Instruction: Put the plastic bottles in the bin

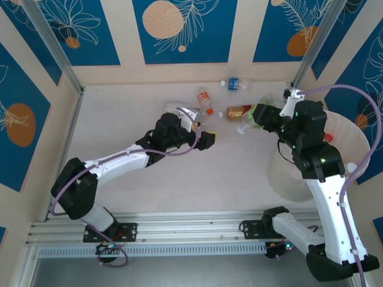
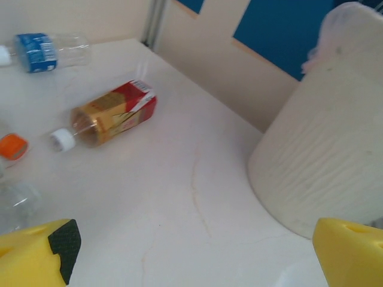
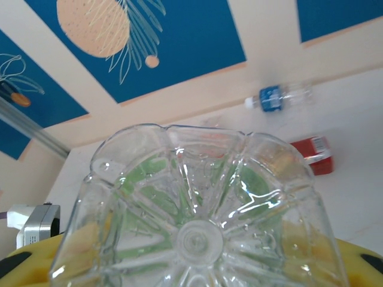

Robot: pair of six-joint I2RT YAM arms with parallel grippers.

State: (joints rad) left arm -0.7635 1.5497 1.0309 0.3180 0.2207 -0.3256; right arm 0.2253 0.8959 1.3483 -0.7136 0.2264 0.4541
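Clear plastic, ribbed and star-bottomed, sits clamped in the right end effector [image 1: 261, 115]: a green-labelled bottle [image 3: 197, 221], gripped between yellow fingers [image 3: 24, 266] with its base turned toward the wrist camera. Seen from above, that bottle is over the far right of the tabletop [image 1: 209, 179], near the bin [image 1: 359, 134] and to its left, not over its mouth. It is lifted clear of the surface. The bin, a pale ribbed tub lined with thin plastic, stands at the right edge, partly behind the right arm.

The left end effector [image 2: 192, 239] is spread wide with nothing between its yellow fingers [image 2: 350, 254], poised over bare tabletop near the middle. In its wrist view the bin's wall rises close on the right.

Other bottles lie scattered toward the far wall. A red-and-gold bottle [image 2: 114, 113] with a white cap lies on its side between the two arms. A blue-labelled bottle [image 1: 235, 84] lies farthest back, and an orange-labelled bottle [image 1: 203, 95] is to its left. A crumpled clear bottle [image 1: 182, 113] lies just beside the left arm's wrist. Blue wall panels [image 1: 179, 30] with pale leaf-and-fruit drawings back the scene.
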